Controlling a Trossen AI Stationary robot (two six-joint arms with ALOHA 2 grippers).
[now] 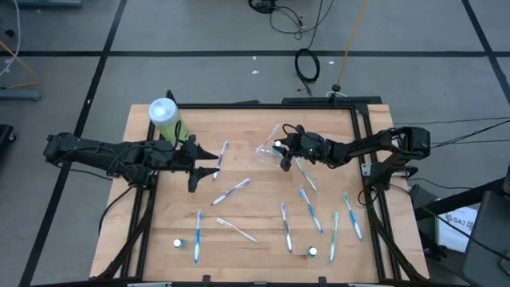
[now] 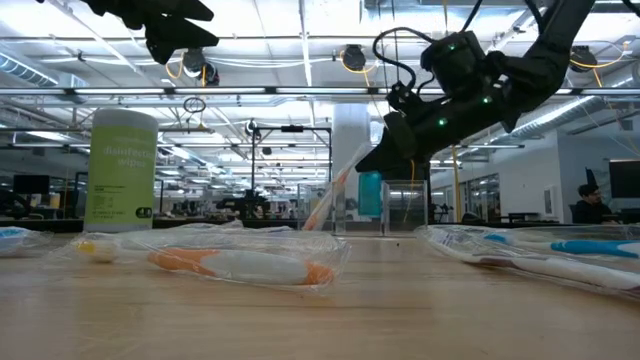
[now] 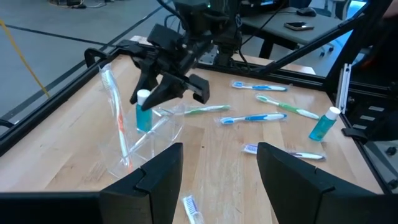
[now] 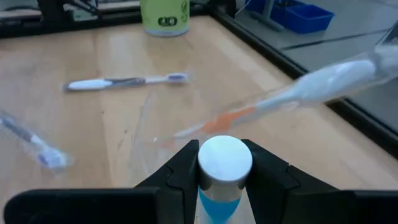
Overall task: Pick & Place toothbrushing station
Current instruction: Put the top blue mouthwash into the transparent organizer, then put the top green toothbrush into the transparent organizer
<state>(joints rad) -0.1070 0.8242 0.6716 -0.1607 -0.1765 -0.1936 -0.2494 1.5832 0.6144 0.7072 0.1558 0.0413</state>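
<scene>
**Tube placement into cup: release pending**

The right jaws (image 3: 168, 87) pinch a small blue tube (image 3: 143, 112) just below its white cap, one finger on each side. The tube hangs upright directly below the jaws, at or just inside the mouth of the clear cup (image 3: 158, 134). A wrapped brush (image 3: 115, 112) already leans in the cup, beside the jaws.

Step in hand, by judgement: placing the tube in the cup. The next move calls for lowering until the tube clears the rim, then spreading the jaws and lifting straight up, clear of the leaning brush.

The left jaws (image 3: 217, 174) are spread and hold nothing; they face the cup from a short way off. Further brushes (image 1: 231, 190) and two more tubes are on the counter (image 1: 247, 239), apart from both jaws.
</scene>
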